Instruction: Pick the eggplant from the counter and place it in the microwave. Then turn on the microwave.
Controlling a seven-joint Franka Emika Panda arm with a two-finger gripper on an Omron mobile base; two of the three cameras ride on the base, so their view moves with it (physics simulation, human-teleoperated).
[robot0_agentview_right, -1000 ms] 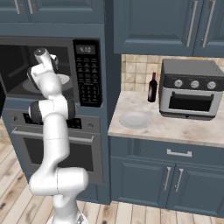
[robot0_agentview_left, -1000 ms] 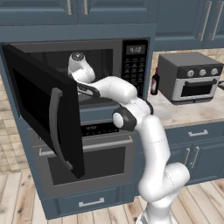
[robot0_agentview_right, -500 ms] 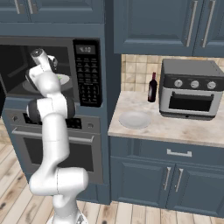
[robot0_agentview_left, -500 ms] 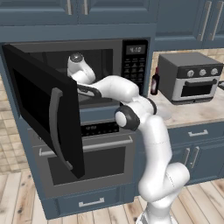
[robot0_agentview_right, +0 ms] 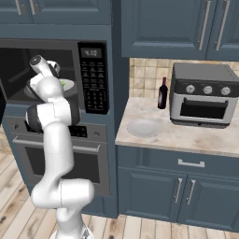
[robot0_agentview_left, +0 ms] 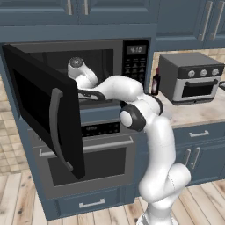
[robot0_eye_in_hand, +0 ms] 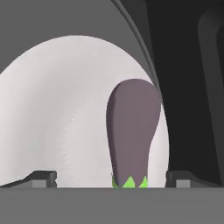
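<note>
The eggplant point(robot0_eye_in_hand: 132, 131) lies on the white plate inside the microwave point(robot0_agentview_left: 88, 66), toward its 3 o'clock edge. The gripper point(robot0_eye_in_hand: 111, 179) stands open around it, holding nothing. Next, judged: withdraw, shut the door point(robot0_agentview_left: 44, 114), press start.

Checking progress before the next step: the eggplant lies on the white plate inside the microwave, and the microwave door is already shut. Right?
Not quite. The eggplant does lie on the white plate inside the microwave, but the microwave door is swung wide open, as the left base view shows.
</note>
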